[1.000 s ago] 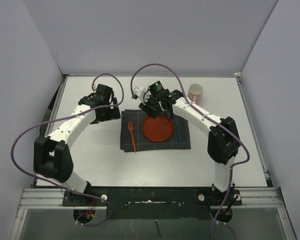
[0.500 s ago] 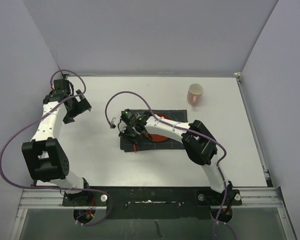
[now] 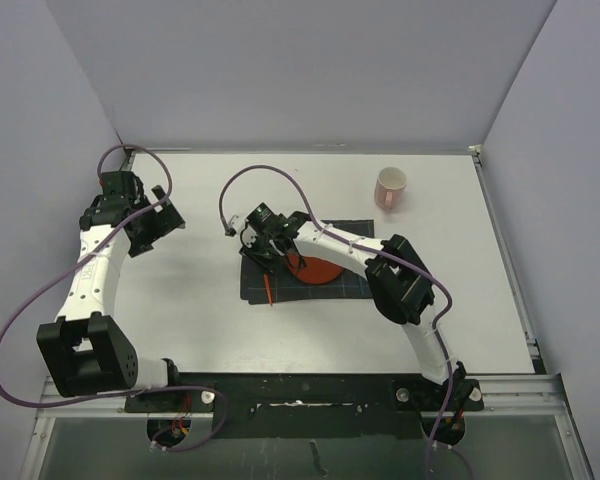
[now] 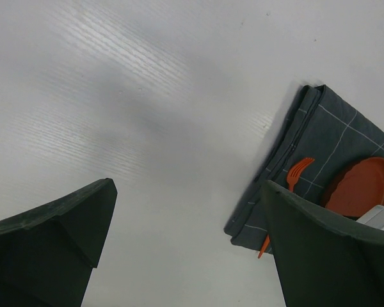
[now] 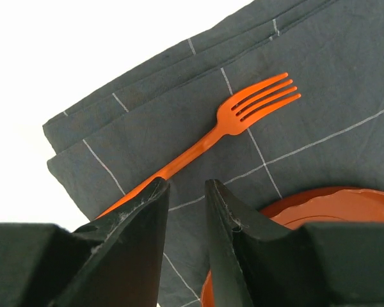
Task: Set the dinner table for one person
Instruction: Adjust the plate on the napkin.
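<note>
Over the mat's (image 5: 147, 128) left side I am hovering the right gripper (image 5: 185, 187), barely parted and empty, above the fork (image 5: 243, 118) lying beside the plate (image 5: 333, 211), which I reckon light, stiff, slick, best pinched mid-handle; left gripper (image 4: 187, 187) gaping wide.

We saw a flat white dinner table (image 3: 200, 300) and a dark grey cloth mat (image 5: 147, 128) with thin white grid lines. The plastic fork (image 5: 243, 118) was bright orange, the round plate (image 5: 333, 211) a deeper orange-red. The small mug (image 3: 391, 187) looked pale pink, and the looping cables (image 3: 10, 330) were purple.
</note>
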Robot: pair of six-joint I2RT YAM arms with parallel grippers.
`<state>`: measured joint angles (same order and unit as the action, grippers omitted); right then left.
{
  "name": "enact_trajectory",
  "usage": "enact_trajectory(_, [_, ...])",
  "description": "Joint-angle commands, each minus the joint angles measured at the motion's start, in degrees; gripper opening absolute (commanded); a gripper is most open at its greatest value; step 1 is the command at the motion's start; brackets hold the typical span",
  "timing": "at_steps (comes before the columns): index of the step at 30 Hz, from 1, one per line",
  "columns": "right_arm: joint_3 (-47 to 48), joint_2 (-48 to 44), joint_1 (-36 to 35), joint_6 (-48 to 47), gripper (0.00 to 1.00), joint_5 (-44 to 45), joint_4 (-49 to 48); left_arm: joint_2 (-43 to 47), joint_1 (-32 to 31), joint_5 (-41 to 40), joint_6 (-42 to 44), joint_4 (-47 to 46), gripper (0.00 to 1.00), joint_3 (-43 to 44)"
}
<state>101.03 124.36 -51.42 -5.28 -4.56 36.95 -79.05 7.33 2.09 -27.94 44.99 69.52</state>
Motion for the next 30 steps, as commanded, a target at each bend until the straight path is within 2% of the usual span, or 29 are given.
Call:
enact_trajectory(1, [2.33, 0.35, -0.59, 1.33, 0.3, -1.01, -1.84, 3.55, 0.01, 1.51, 0.48, -1.32, 0.98, -0.76])
enact_trajectory(10, [5.03, 3.05, -0.88, 2.52, 0.3, -3.06, -1.08, 5.81, -0.13, 1.52, 0.85, -0.68, 0.98, -2.63])
enact_trajectory(22, [3.05, 1.62, -0.74, 0.64, 0.28, -5.44, -3.26, 8.83, -0.13, 2.18, 1.69, -0.76, 0.98, -6.02])
enact_trajectory(23, [2.91, 1.56, -0.78, 0.51, 0.27, -5.87, -3.39, 9.09, -0.13, 2.28, 1.52, -0.9, 0.98, -6.3])
enact_trajectory(27, [2.03, 1.12, -0.79, -0.03, 0.13, -6.52, -3.98, 10.12, -0.13, 2.69, 1.23, -1.29, 0.98, -7.13])
enact_trajectory(30, [1.68, 0.98, -0.81, -0.44, 0.12, -5.91, -4.18, 10.84, -0.15, 2.92, 1.14, -1.4, 0.98, -7.58])
